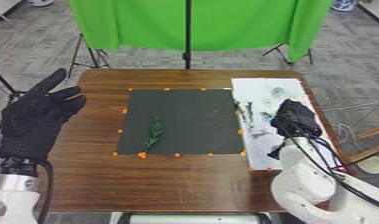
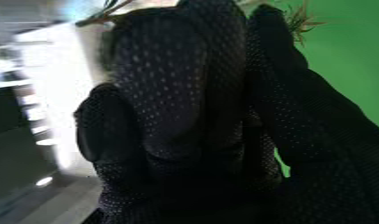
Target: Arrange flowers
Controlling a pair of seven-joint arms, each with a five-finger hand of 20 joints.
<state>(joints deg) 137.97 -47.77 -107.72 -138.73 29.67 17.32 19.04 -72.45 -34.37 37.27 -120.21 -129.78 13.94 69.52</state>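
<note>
My right hand (image 1: 296, 119) is over the white sheet (image 1: 258, 89), where dark sprigs (image 1: 249, 111) and a pale flower (image 1: 278, 92) lie. In the right wrist view the right hand (image 2: 172, 90) has its thumb against its fingers at the tips, pinching a thin dried sprig (image 2: 299, 22) that juts out on both sides. A green leafy sprig (image 1: 155, 132) lies on the dark mat (image 1: 190, 112), left of its middle. At the table's left edge my left hand (image 1: 39, 115) is raised, its fingers straight and spread.
Orange markers (image 1: 142, 155) line the mat's edges on the brown table (image 1: 159, 182). A green curtain (image 1: 243, 25) hangs from a stand beyond the far edge. Cables run along the right arm.
</note>
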